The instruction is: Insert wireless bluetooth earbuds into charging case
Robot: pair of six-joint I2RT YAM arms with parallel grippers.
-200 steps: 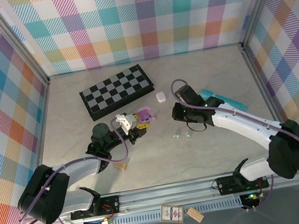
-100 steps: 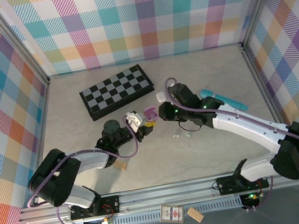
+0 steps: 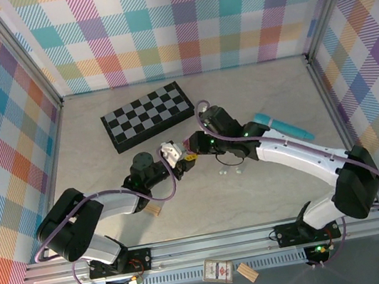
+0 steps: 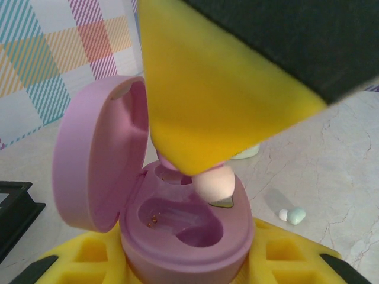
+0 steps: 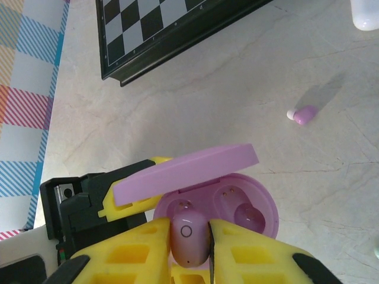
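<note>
My left gripper (image 3: 177, 157) (image 4: 186, 263) is shut on the base of an open purple charging case (image 4: 188, 234) (image 5: 240, 207), whose lid (image 5: 183, 173) stands up to one side. My right gripper (image 3: 192, 144) (image 5: 190, 244) hangs right over the case, shut on a purple earbud (image 5: 189, 235) (image 4: 214, 183). The bud's lower end is at the mouth of one socket. The other socket (image 4: 177, 223) is empty. Another purple earbud (image 5: 303, 114) lies on the table beyond the case.
A black chessboard (image 3: 148, 115) lies at the back left. A teal object (image 3: 284, 125) sits to the right, and a tan wooden block (image 3: 155, 209) lies near the left arm. Small pale earbuds (image 3: 221, 171) (image 4: 293, 215) lie on the marble. A white case (image 5: 366, 12) stands further back.
My right gripper has moved left with the purple earbud and now hangs over the open case. The left gripper shifted the case right a second ago and has held still since.
</note>
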